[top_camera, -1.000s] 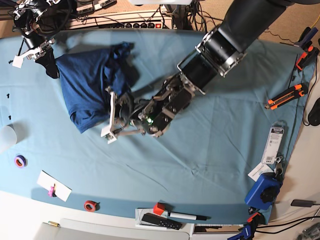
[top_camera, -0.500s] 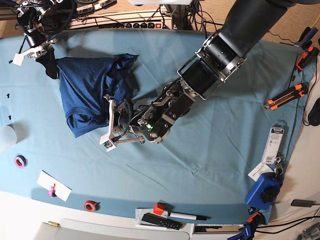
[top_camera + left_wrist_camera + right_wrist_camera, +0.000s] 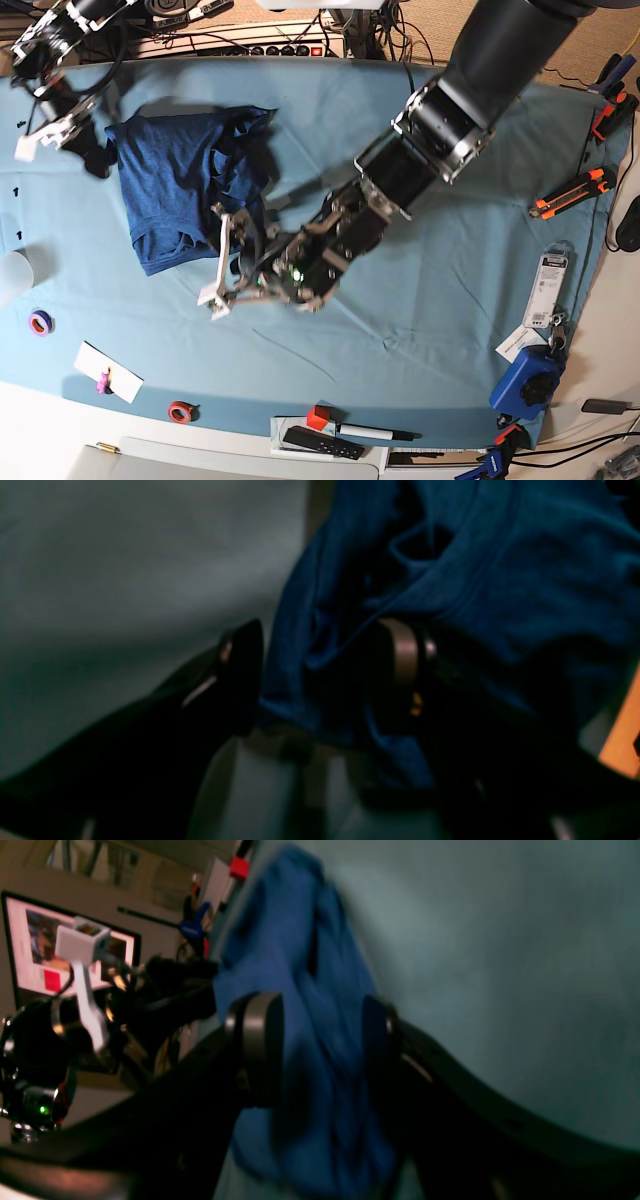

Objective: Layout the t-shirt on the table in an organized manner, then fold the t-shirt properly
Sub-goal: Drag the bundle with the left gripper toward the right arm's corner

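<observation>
The dark navy t-shirt (image 3: 180, 185) lies bunched and creased on the back left of the teal-covered table (image 3: 430, 290). My left gripper (image 3: 245, 238) is at the shirt's lower right edge. In the left wrist view this gripper (image 3: 322, 670) is open, and a fold of the t-shirt (image 3: 500, 570) sits loosely between its fingers (image 3: 245, 675). My right gripper (image 3: 92, 152) is at the shirt's left corner. In the right wrist view that gripper (image 3: 315, 1035) is open too, its pads (image 3: 257, 1040) standing apart on either side of the t-shirt (image 3: 295, 940).
A purple tape roll (image 3: 40, 322), a white card (image 3: 108, 372) and a red tape roll (image 3: 180, 410) lie front left. A marker and remote (image 3: 340, 435) sit at the front edge. An orange knife (image 3: 570, 192) and a blue clamp (image 3: 525, 385) are at the right.
Both grippers went from shut to open and let go of the shirt fabric. The shirt has settled wider along its back edge. My right gripper drifted left.
</observation>
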`<state>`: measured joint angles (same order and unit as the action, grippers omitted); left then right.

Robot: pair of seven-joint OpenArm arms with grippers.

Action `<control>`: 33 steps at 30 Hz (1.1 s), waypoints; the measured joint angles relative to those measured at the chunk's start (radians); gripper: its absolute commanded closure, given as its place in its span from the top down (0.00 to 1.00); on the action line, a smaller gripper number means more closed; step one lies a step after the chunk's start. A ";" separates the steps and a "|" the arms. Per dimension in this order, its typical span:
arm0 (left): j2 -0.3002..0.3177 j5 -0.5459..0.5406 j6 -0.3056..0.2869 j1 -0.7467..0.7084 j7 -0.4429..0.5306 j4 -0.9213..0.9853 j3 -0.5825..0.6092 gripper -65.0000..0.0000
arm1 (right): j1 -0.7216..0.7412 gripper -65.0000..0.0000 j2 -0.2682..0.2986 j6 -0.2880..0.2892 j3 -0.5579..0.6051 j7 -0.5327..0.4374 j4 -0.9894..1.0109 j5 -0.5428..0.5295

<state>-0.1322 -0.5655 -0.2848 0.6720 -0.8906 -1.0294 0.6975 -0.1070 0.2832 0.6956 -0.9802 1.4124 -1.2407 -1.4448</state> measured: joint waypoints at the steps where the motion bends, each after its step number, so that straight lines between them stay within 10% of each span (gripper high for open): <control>1: 0.000 -0.034 -0.020 0.019 -0.009 -0.002 0.000 0.53 | 0.022 0.40 0.014 0.001 0.000 -0.002 -0.001 -0.005; 9: 0.000 -0.189 -0.127 0.079 -0.103 -0.040 -0.002 0.53 | 0.160 0.47 0.041 0.000 0.017 -0.002 -0.001 0.088; 16: 0.000 0.020 -0.030 0.098 -0.090 -0.077 -0.002 0.60 | 0.163 0.52 0.040 0.001 0.116 0.001 0.003 0.193; 33: 0.048 0.023 0.001 0.124 -0.097 -0.077 -0.002 0.60 | 0.153 0.52 0.003 0.002 0.190 -0.015 0.005 0.424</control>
<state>-0.0841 -0.5430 -0.2840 0.7956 -0.9874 -1.1069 0.6956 0.0463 0.2867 0.6971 -0.7898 1.3972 -1.2354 -1.0206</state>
